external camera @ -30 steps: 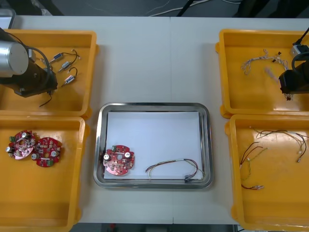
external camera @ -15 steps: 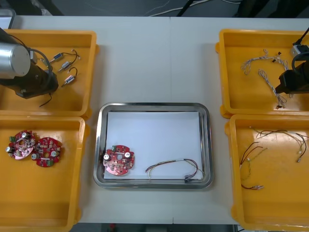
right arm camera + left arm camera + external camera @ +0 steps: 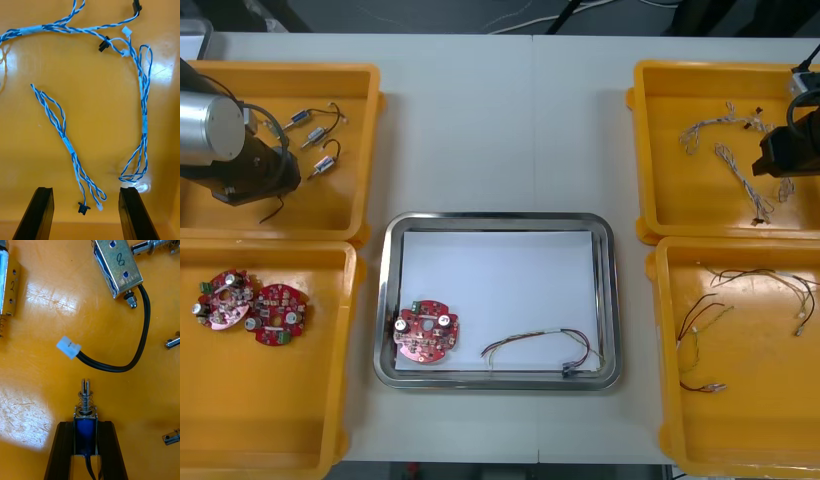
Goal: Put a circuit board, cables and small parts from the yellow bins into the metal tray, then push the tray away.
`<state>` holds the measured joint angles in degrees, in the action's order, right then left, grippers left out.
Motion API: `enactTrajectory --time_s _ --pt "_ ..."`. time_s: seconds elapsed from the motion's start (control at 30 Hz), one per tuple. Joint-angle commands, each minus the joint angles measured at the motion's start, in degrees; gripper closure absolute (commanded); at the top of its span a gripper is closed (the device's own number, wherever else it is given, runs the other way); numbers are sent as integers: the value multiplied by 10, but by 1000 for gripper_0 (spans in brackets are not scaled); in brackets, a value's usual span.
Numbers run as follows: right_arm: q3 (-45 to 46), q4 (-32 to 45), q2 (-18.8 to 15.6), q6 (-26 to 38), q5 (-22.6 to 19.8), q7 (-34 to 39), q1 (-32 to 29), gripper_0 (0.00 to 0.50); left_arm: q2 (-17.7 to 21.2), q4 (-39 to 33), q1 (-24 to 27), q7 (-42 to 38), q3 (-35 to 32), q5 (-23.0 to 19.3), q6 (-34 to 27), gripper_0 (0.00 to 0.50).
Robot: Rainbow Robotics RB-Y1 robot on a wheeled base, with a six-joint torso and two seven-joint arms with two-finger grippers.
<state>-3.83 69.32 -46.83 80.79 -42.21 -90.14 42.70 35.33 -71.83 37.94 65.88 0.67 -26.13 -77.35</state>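
My left gripper (image 3: 85, 427) is shut on a small metal part (image 3: 85, 419) with a blue body and a spring pin, resting on the floor of the far-left yellow bin (image 3: 330, 215). In the front view this gripper (image 3: 280, 185) sits low in that bin. My right gripper (image 3: 85, 204) stands open over the far-right bin (image 3: 680, 215), with the end of a twisted blue and white cable (image 3: 63, 140) lying loose between its fingers. The metal tray (image 3: 498, 222) holds a red circuit board (image 3: 425, 332) and a cable (image 3: 542, 349).
More small metal parts (image 3: 320, 135) lie beyond the left gripper, one with a black lead (image 3: 120, 365). A second blue and white cable (image 3: 143, 112) lies beside the right finger. Two circuit boards (image 3: 252, 306) are in the near-left bin, thin cables (image 3: 750, 300) in the near-right bin.
The right gripper opened and let the blue and white cable fall into the far-right bin, then drew back slightly. The left gripper's fingers closed onto the small metal part.
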Motion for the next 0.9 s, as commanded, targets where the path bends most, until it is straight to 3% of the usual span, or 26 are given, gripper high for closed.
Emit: enactTrajectory --time_s 0.03,0.23,0.47,0.7,0.9 --pt "15 -56 2 -17 5 -31 62 0 19 -46 24 -12 -14 3 -49 500" --pt "-18 -125 11 -42 9 -41 108 0 26 -130 24 -18 -49 -8 -155 500" --pt "-20 -179 36 -61 15 -57 139 0 37 -208 29 -34 -54 -17 -240 500" --pt "-21 -248 58 -87 21 -156 157 0 44 -299 31 -133 -32 -105 -302 500" --pt "-39 -263 62 -92 20 -217 157 0 43 -356 31 -191 10 -142 -326 500"
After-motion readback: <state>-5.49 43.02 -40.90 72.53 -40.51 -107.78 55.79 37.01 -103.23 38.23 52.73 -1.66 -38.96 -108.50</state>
